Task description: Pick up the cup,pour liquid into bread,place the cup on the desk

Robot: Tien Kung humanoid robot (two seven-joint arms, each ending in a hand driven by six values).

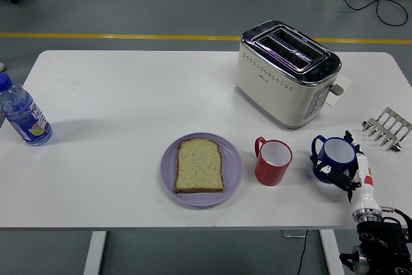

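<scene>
Here, a blue one-handled cup [335, 158] — upright, white inside — right hand [351, 170] open around its side.

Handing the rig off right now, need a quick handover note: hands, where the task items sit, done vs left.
Right hand: at the blue cup near the table's right front, fingers open on either side of it; the cup sits on the table, not lifted.
Left hand: not in view.
Bread: one slice flat on the purple plate, front centre.
Red cup: upright between plate and blue cup, untouched.
Also there: toaster behind the cups, water bottle far left, toast rack far right.
Done: reach to the blue cup.
Left: close the hand, lift, pour over the bread, set the cup down.
</scene>
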